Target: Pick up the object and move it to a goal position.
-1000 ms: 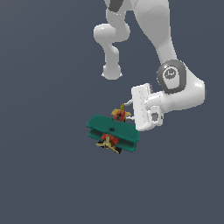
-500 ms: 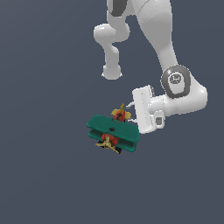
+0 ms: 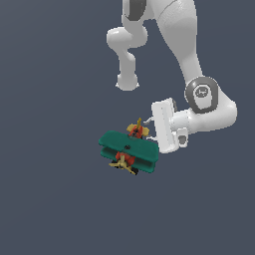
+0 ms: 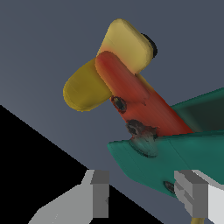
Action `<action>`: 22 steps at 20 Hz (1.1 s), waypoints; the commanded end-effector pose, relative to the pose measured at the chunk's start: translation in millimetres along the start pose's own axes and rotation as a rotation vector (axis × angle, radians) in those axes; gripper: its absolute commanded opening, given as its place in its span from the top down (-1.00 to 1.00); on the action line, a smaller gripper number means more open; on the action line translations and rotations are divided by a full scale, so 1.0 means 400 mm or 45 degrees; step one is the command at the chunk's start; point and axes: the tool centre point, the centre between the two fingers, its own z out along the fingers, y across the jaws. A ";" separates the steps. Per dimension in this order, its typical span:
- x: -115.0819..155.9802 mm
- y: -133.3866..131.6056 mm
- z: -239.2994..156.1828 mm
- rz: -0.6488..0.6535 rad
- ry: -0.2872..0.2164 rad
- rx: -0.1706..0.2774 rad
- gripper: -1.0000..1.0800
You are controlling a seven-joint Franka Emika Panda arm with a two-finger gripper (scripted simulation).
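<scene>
The object, a toy biplane (image 3: 128, 152) with teal wings, red body and yellow propeller, rests on the dark floor in the exterior view. My gripper (image 3: 151, 133) reaches in from the exterior view's right, close to the plane's tail end. In the wrist view the red fuselage and yellow tail (image 4: 131, 94) loom close, and the edge of a teal wing (image 4: 175, 153) lies between my two grey fingers (image 4: 101, 194). My gripper (image 4: 146, 194) is open and its fingers do not press on the plane.
The floor (image 3: 50, 199) around the plane is flat and dark grey. The white arm (image 3: 204, 99) rises behind and to the exterior view's right of the plane.
The wrist joint has shifted a little toward the exterior view's right and the hand has sunk slightly. The plane has not moved.
</scene>
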 end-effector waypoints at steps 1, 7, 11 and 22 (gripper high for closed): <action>-0.005 -0.001 -0.002 -0.002 0.001 -0.002 -0.23; -0.038 -0.012 -0.017 0.012 0.028 -0.019 -0.23; -0.076 -0.025 -0.034 0.026 0.057 -0.040 -0.23; -0.267 -0.113 -0.114 0.100 0.170 -0.150 -0.23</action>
